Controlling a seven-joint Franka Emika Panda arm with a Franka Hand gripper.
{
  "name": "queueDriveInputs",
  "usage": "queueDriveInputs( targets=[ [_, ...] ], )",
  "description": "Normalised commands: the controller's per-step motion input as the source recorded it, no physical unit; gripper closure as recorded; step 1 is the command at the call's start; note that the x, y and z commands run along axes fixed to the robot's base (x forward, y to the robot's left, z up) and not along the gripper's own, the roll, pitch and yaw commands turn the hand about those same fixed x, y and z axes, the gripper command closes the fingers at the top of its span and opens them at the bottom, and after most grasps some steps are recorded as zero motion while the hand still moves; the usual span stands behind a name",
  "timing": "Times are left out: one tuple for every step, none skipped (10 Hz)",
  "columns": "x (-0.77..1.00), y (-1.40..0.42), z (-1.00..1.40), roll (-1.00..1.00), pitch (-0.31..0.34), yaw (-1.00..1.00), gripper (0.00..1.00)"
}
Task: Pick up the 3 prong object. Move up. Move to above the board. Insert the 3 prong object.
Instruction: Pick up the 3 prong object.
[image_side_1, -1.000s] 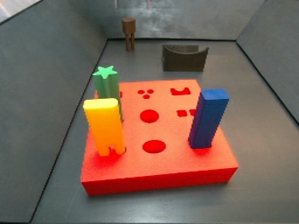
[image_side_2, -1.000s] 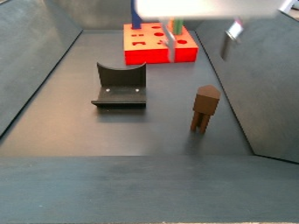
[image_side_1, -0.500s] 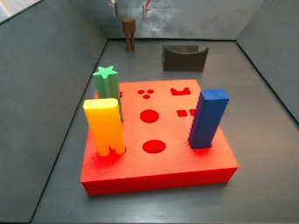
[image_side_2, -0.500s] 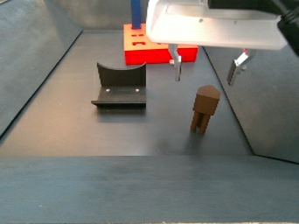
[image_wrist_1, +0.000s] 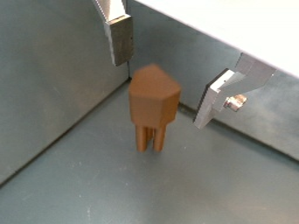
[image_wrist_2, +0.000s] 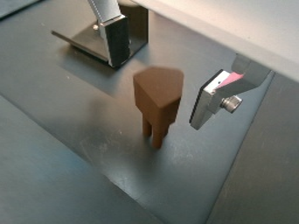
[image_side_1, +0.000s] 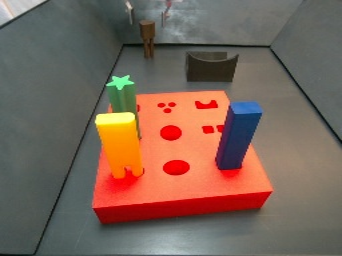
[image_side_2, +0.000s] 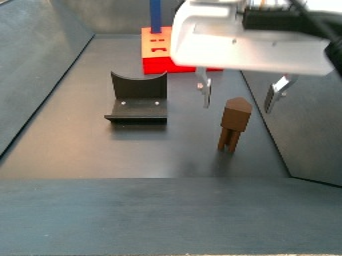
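The 3 prong object (image_side_2: 234, 124) is a slim brown block standing upright on its short prongs on the grey floor, far from the board; it also shows at the far end in a side view (image_side_1: 147, 38). My gripper (image_side_2: 241, 95) is open and empty. Its fingers stand either side of the block's top without touching, as both wrist views show: gripper (image_wrist_1: 167, 70) over the block (image_wrist_1: 152, 103), and gripper (image_wrist_2: 163, 70) over the block (image_wrist_2: 158, 101). The board (image_side_1: 187, 200) is a thick red slab with cutout holes; it also shows behind the gripper (image_side_2: 158, 62).
On the board stand a blue block (image_side_1: 238, 135), a yellow-orange pronged block (image_side_1: 119, 143) and a green star-topped block (image_side_1: 122, 93). The dark fixture (image_side_2: 138, 98) stands on the floor between board and brown block. Grey walls close in both sides.
My gripper has come down from above and now has its open fingers at the level of the brown block's top. The block has not moved.
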Motion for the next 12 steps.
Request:
queueDriveInputs(
  targets=[
    [0.0,-0.08,-0.72,0.12,-0.226,-0.1,0.0],
    [-0.09,0.0,0.0,0.0,-0.041,0.0,0.0],
    [0.0,0.0,0.0,0.0,-0.01,0.0,0.0],
    [0.0,0.0,0.0,0.01,0.0,0.0,0.0],
    [0.0,0.0,0.0,0.01,0.0,0.0,0.0],
    [0.0,0.0,0.0,0.0,0.0,0.0,1.0],
    [0.0,0.0,0.0,0.0,0.0,0.0,1.0],
    [0.0,0.0,0.0,0.0,0.0,0.0,1.0],
    [0.0,0.0,0.0,0.0,0.0,0.0,1.0],
    [0.0,0.0,0.0,0.0,0.0,0.0,1.0],
    [0.0,0.0,0.0,0.0,0.0,0.0,1.0],
    [0.0,0.0,0.0,0.0,0.0,0.0,1.0]
  ],
)
